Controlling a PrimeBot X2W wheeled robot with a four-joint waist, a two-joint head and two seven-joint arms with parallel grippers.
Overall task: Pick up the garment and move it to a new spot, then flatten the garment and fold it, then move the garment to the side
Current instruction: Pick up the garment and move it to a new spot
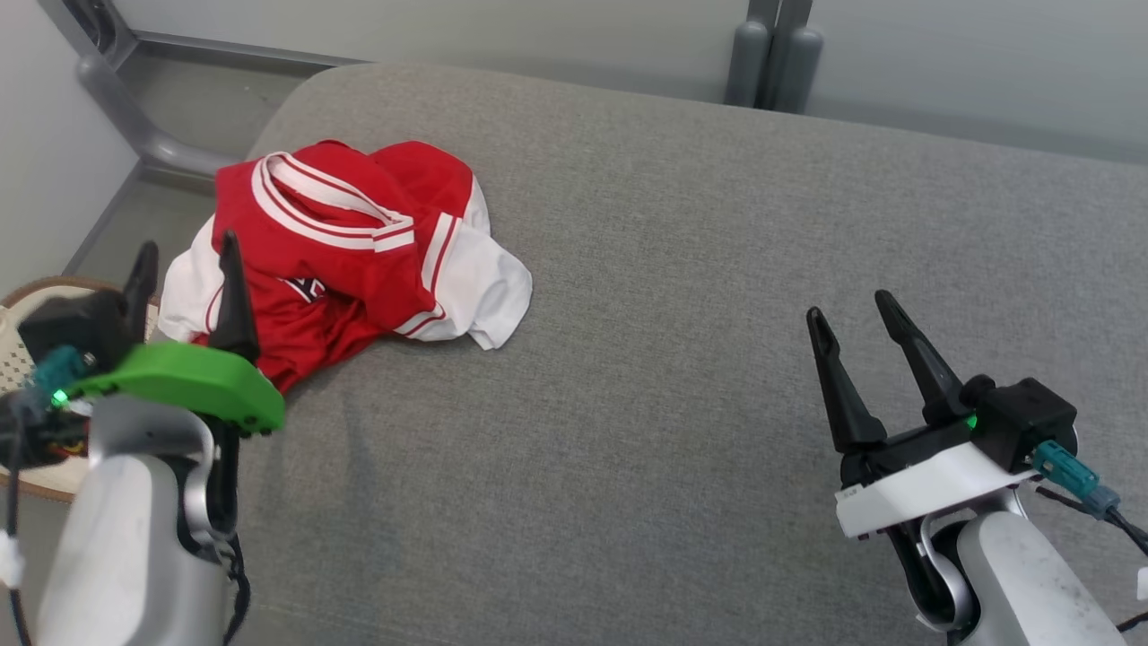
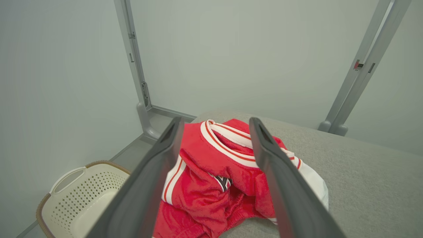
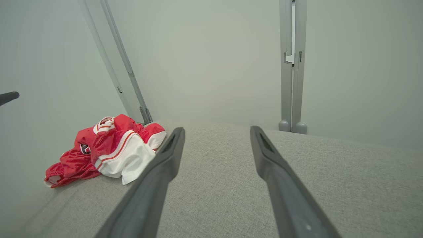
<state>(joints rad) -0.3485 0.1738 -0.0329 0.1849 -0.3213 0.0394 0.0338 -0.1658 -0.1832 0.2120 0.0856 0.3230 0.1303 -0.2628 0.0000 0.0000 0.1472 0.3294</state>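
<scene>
A crumpled red-and-white jersey (image 1: 350,251) lies at the far left corner of the grey upholstered surface (image 1: 673,314), the left gripper (image 1: 188,242) open just beside it, the right gripper (image 1: 848,305) open, well apart.

- A grey fabric cushion (image 1: 682,269) with a rounded far corner spans the foreground
- Plain pale walls (image 2: 231,49) stand behind it
- Grey metal posts (image 1: 773,54) rise along the wall
- A cream perforated basket (image 2: 79,198) sits on the grey floor (image 2: 132,153)
</scene>
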